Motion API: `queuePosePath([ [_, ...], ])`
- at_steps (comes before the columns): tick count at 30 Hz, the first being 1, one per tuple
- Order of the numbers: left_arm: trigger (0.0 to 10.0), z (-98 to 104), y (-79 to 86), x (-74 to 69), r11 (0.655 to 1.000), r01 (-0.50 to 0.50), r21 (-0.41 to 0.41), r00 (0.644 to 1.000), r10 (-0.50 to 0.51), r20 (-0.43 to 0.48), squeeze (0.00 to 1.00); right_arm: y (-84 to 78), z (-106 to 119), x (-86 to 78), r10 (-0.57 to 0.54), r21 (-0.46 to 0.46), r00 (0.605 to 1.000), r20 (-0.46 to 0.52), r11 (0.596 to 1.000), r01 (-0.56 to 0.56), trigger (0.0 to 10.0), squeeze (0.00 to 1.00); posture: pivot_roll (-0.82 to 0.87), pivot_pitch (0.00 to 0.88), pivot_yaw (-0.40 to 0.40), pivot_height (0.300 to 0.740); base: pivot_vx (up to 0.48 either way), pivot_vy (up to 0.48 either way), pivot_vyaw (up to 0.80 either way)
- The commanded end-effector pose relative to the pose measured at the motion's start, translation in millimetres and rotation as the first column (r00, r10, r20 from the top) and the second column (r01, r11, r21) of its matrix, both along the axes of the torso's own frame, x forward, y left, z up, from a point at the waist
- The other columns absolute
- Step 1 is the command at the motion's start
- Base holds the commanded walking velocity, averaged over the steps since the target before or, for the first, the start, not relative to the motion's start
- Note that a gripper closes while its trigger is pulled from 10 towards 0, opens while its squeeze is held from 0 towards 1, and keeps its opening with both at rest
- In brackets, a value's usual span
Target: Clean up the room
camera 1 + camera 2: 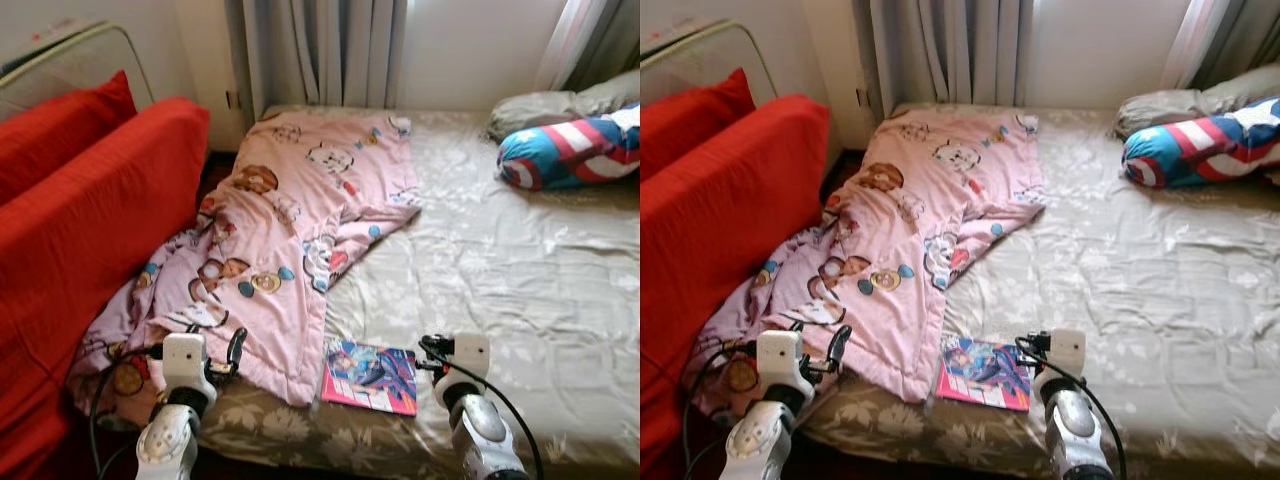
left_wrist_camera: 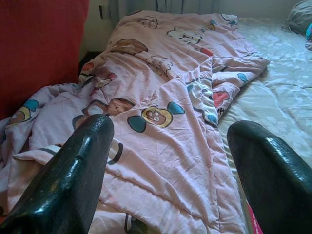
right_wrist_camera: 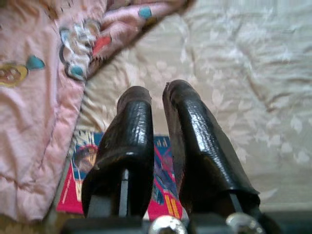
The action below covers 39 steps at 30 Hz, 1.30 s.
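Observation:
A rumpled pink cartoon-print blanket [image 1: 290, 230] lies across the left half of the bed and spills off its near-left corner. A pink comic book [image 1: 370, 377] lies flat by the bed's front edge, just right of the blanket's hem. My left gripper [image 2: 170, 161] hovers low over the blanket's near end, fingers spread wide and open, holding nothing. My right gripper [image 3: 157, 90] is above the front edge of the bed just right of the comic book [image 3: 163, 195], its fingers shut with nothing between them.
The bed has a beige floral sheet [image 1: 520, 270]. A red sofa [image 1: 90, 220] with a red cushion stands close on the left. A blue, red and white star-print bolster [image 1: 575, 150] and a grey pillow [image 1: 545, 105] lie at the far right. Curtains [image 1: 330, 50] hang behind.

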<state>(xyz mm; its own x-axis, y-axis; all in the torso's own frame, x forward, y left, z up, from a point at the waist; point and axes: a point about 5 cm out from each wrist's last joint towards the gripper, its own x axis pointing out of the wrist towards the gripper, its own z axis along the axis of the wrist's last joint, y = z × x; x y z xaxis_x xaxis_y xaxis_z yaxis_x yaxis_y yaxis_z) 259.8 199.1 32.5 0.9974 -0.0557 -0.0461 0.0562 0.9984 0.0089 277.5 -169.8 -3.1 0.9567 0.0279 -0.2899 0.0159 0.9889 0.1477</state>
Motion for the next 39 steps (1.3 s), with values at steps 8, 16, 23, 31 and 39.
queuePosePath([
  [8, 10.0, 19, 5.6, 17.6, 0.999, -0.026, -0.027, 0.999, 0.027, 0.033, 0.00, -4.9, 21, 10.8, -0.008, -0.017, 0.991, 0.135, 1.000, 0.011, 10.0, 0.00, -0.02, 0.000, 0.017, 0.740, 0.000, 0.000, 0.00],
  [16, 10.0, 29, 6.5, 18.1, 0.998, -0.051, -0.042, 0.996, 0.054, 0.069, 0.00, -4.7, 27, 9.7, 0.000, -0.032, 0.983, 0.181, 0.999, 0.006, 10.0, 0.00, -0.01, 0.000, -0.006, 0.740, 0.000, 0.000, 0.00],
  [23, 10.0, 25, 5.6, 14.7, 0.998, -0.049, -0.045, 0.998, 0.051, 0.045, 0.00, -16.9, 31, 8.9, -0.014, -0.059, 0.979, 0.204, 0.998, 0.026, 10.0, 0.00, -0.04, 0.000, 0.004, 0.740, 0.000, 0.000, 0.00],
  [31, 10.0, 33, 4.7, 22.1, 0.997, -0.050, -0.053, 0.997, 0.053, 0.060, 0.00, -19.1, 42, 13.2, -0.027, -0.061, 0.968, 0.249, 0.997, 0.043, 10.0, 0.00, -0.05, 0.000, -0.014, 0.740, 0.000, 0.000, 0.00],
  [39, 10.0, 35, 4.9, 16.6, 0.995, -0.070, -0.066, 0.994, 0.075, 0.078, 0.00, -14.7, 43, 12.2, -0.015, -0.060, 0.967, 0.256, 0.998, 0.031, 10.0, 0.00, 0.00, 0.000, -0.035, 0.740, 0.000, 0.000, 0.00],
])
